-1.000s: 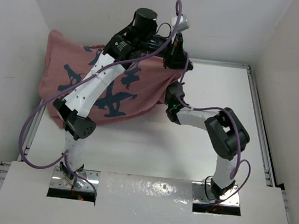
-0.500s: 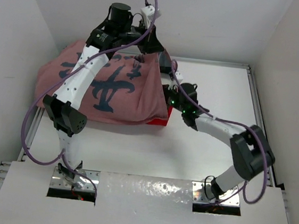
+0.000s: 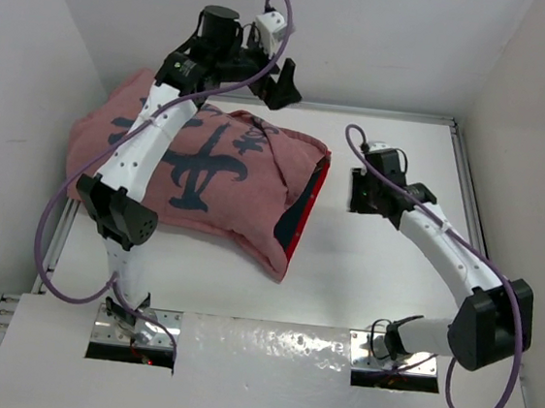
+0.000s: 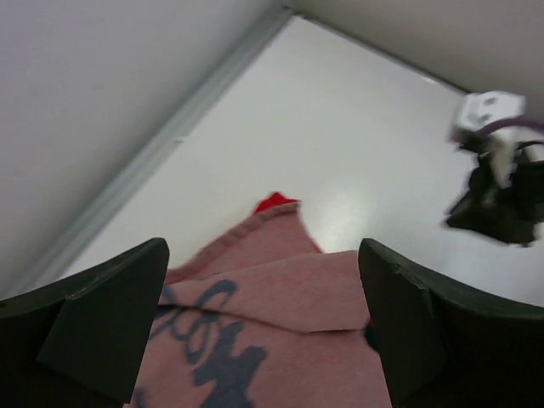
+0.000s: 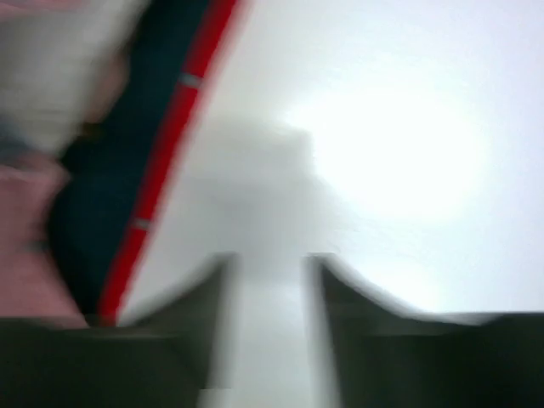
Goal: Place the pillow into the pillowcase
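Observation:
The red-orange pillowcase (image 3: pixel 207 173) with dark teal print lies plump on the left half of the table, its open end with a red and teal lining (image 3: pixel 303 212) facing right. The pillow is hidden. My left gripper (image 3: pixel 285 93) hangs open above the case's far edge, and nothing is between its fingers. In the left wrist view the pillowcase (image 4: pixel 280 331) lies below the open left gripper (image 4: pixel 262 255). My right gripper (image 3: pixel 356 191) stands to the right of the open end, apart from it. In the blurred right wrist view the right gripper (image 5: pixel 272 263) is open over bare table, with the pillowcase (image 5: pixel 170 153) at the left.
White walls close in the table (image 3: pixel 372 273) at the back and both sides. A metal rail (image 3: pixel 471 215) runs along its right edge and another along the far edge (image 4: pixel 161 144). Purple cables loop from both arms. The right arm's wrist (image 4: pixel 497 191) shows in the left wrist view.
My left gripper has let go of the pillowcase and opened. The case's lifted end has dropped to the table. My right gripper has drawn back to the right and opened.

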Controlling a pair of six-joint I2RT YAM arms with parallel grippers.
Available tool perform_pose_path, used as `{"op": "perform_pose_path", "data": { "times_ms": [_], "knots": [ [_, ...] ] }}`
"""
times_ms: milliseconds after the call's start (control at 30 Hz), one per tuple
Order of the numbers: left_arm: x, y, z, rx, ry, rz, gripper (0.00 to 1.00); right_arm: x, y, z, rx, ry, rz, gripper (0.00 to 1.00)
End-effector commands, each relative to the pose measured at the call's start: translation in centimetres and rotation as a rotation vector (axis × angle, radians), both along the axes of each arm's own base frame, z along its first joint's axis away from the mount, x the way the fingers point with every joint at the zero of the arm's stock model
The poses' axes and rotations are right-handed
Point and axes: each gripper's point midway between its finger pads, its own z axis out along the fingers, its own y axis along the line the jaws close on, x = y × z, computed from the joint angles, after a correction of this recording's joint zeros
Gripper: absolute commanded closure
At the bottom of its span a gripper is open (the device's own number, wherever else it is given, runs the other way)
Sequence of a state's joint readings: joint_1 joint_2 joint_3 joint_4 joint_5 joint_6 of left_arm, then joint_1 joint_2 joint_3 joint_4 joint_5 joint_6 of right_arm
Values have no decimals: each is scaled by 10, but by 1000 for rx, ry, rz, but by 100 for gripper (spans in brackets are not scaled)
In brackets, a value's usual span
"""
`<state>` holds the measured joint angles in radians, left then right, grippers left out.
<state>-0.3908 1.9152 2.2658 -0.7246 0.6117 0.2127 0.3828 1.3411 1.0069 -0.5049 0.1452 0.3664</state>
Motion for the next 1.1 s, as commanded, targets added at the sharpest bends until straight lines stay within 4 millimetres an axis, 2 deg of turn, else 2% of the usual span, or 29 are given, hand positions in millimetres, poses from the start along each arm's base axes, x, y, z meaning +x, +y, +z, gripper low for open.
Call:
{"op": "perform_pose_path", "data": {
  "times_ms": [0,33,67,100,133,167,200,233,267,300,333,367,400,433,467,500,533,567,600,667,700,767,800,867,900,933,1000,1067],
  "knots": [
    [5,78,76,81,-248,302,10,-27,-52,4,-130,60,-135,100],
    [12,133,75,89,-220,436,55,-35,-51,3,-116,53,-121,100],
    [15,165,67,92,-182,508,76,-39,-49,2,-97,46,-107,100],
    [21,230,60,106,-148,647,87,-38,-43,4,-53,16,-91,94],
    [20,264,29,139,-65,710,92,-42,-35,13,5,-33,-64,84],
    [8,291,18,175,-38,758,91,-59,-15,-6,98,13,20,70],
    [-1,339,-20,219,60,853,82,-55,4,1,202,-44,50,46],
    [-11,363,-37,249,98,899,68,-78,24,-25,252,1,122,35],
    [-25,382,-50,297,119,931,42,-90,42,-24,314,-19,167,25],
    [-43,416,-89,325,220,995,34,-90,58,-22,341,-81,216,16],
    [-51,436,-97,363,204,1032,24,-115,80,-40,334,-50,320,1],
    [-59,453,-113,387,223,1071,20,-120,88,-46,316,-59,355,1],
    [-79,476,-151,417,306,1124,19,-121,99,-45,316,-86,386,1],
    [-83,496,-161,486,291,1157,15,-130,113,-47,304,-86,438,1],
    [-89,505,-174,526,315,1165,13,-130,116,-60,262,-63,441,1],
    [-97,512,-193,568,360,1167,9,-128,121,-65,225,-69,440,1],
    [-100,526,-205,636,383,1184,5,-122,129,-60,212,-81,437,1],
    [-102,531,-212,655,398,1190,4,-118,133,-72,170,-64,437,1],
    [-103,535,-221,665,416,1193,4,-113,138,-74,156,-76,436,1],
    [-102,543,-238,654,450,1196,2,-105,162,-68,196,-137,469,1],
    [-99,543,-248,642,471,1177,0,-102,164,-80,180,-125,448,1],
    [-98,544,-258,639,477,1158,0,-93,175,-81,218,-145,417,1],
    [-100,542,-267,643,492,1139,0,-91,177,-89,206,-133,415,1],
    [-100,546,-276,669,488,1127,0,-87,184,-92,227,-132,400,1],
    [-102,547,-285,683,503,1119,0,-84,181,-100,206,-124,372,2],
    [-103,547,-289,685,513,1114,0,-83,181,-103,215,-113,346,5],
    [-107,546,-300,677,532,1095,1,-81,174,-112,189,-108,309,16],
    [-110,541,-311,677,552,1061,1,-81,171,-114,187,-103,301,35]
  ]
}}
